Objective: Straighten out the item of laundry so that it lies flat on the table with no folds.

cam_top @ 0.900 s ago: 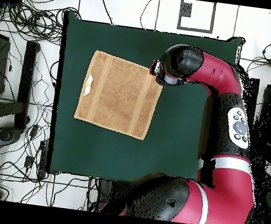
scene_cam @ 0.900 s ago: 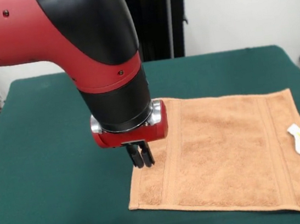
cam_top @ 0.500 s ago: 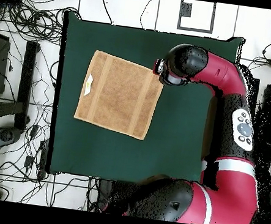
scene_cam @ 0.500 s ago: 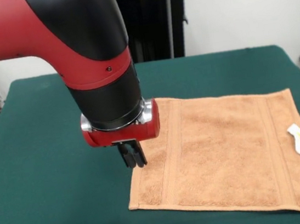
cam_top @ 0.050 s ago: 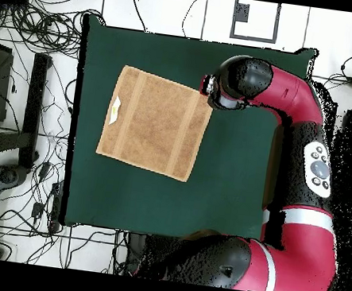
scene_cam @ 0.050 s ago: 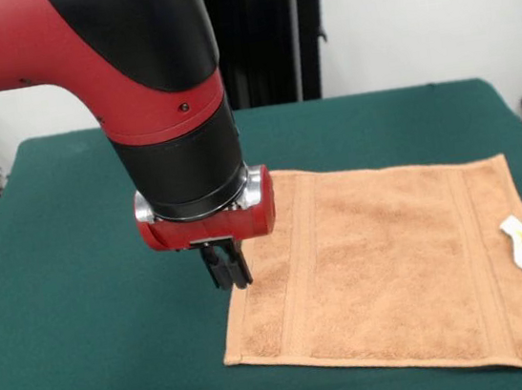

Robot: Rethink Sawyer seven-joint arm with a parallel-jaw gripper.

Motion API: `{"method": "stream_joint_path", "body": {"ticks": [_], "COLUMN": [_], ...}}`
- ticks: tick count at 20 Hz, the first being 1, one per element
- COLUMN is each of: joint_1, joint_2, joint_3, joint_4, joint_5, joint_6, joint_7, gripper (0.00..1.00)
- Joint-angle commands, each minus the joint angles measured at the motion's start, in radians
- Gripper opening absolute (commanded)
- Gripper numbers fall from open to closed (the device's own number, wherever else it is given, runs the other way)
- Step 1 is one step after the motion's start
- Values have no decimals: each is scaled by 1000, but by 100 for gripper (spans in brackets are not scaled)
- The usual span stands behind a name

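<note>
The towel [scene_cam @ 0.050 s ago: 396, 269] lies spread flat on the green surface [scene_cam @ 0.050 s ago: 99, 351] beside and beneath the fingers [scene_cam @ 0.050 s ago: 226, 266], which hang clenched together, apparently empty, over its border band, presumably having nothing left to smooth.

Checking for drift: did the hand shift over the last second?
Yes. In the front view the hand slid left, to the towel's left edge; the towel stayed put.
</note>
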State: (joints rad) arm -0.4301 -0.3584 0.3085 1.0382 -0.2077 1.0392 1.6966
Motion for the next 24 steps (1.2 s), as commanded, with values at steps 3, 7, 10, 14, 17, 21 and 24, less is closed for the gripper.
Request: {"method": "stream_joint_path", "body": {"ticks": [3,7,10,14,17,21,24], "joint_1": [2,-1,6,6,7,6,5], "joint_2": [-7,0,3,-12,-24,-32,-39], "joint_3": [26,35,25,15,5,2,0], "joint_4": [69,62,38,56,73,86,95], "joint_5": [1,4,-8,-10,-9,-8,-9], "joint_6": [23,7,26,17,9,1,-3], "joint_7": [-17,-22,-24,-11,10,16,18], "gripper": [100,100,100,100,100,100,100]}}
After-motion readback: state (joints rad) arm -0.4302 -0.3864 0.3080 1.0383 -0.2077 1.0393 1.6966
